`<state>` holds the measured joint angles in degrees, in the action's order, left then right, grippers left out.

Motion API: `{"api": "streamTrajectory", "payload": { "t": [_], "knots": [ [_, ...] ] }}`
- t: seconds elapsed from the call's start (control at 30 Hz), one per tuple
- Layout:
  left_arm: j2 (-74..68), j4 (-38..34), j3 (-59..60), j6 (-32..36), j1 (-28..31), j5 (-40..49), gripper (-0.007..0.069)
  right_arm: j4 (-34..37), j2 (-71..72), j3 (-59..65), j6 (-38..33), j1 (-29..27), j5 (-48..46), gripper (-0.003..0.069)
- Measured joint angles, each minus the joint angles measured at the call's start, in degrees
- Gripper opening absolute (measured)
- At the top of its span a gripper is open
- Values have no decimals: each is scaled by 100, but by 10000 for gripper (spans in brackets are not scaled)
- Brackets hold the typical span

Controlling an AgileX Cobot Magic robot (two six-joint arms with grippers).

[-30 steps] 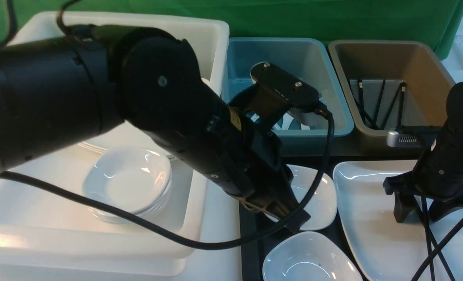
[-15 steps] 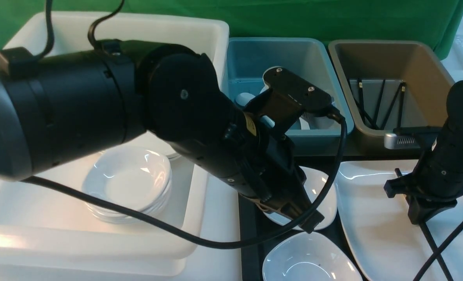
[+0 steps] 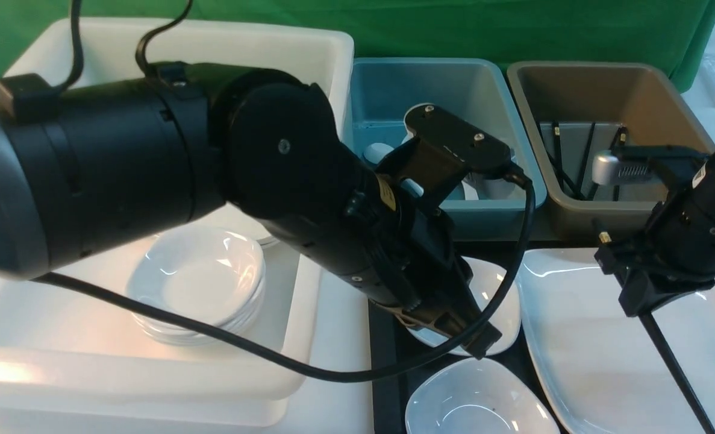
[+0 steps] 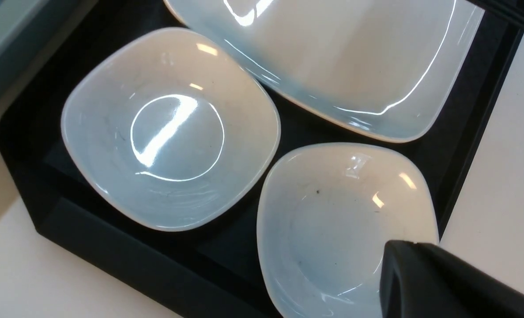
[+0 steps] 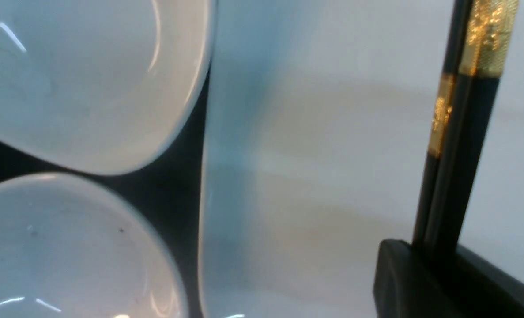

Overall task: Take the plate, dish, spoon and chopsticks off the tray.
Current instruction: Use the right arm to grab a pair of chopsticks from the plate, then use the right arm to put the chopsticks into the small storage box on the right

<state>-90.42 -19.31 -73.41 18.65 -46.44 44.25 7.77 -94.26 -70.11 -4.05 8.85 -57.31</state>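
The black tray (image 3: 387,361) holds the large white plate (image 3: 574,337) on its right and two small white dishes, one farther (image 3: 505,301) and one nearer (image 3: 471,398). My right gripper (image 3: 634,295) is shut on the black, gold-banded chopsticks (image 3: 673,364) and holds them above the plate; the right wrist view shows the pair (image 5: 456,154) clamped side by side. My left gripper (image 3: 476,345) looks shut and empty, hovering over the gap between the two dishes (image 4: 169,128) (image 4: 332,221). No spoon shows on the tray.
A blue bin (image 3: 514,199) behind the tray holds white pieces, partly hidden by my left wrist. A brown bin (image 3: 574,211) at the back right holds several black chopsticks. A white tub (image 3: 297,313) on the left holds stacked small dishes (image 3: 197,280).
My right gripper has risen off the plate and moved toward the brown bin, lifting the chopsticks. My left arm shifted slightly right and forward early on, then stayed still.
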Motion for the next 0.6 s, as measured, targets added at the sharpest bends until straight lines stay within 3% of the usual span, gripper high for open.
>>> {"api": "streamTrajectory", "payload": {
  "t": [0.27, 0.33, 0.43, 0.6],
  "knots": [
    [0, -53, 0, -111, 0, -578, 1, 107, -148, -1546, -6, -244, -143, 75],
    [0, -89, 5, -217, 0, -973, 1, 205, -448, -2412, -6, -529, -129, 75],
    [0, -116, 2, -241, 0, -1680, 1, 387, -914, -3308, -6, -822, -80, 75],
    [0, -134, 2, -251, 0, -3703, 1, 547, -2005, -4864, 188, -1138, 481, 75]
  ]
}}
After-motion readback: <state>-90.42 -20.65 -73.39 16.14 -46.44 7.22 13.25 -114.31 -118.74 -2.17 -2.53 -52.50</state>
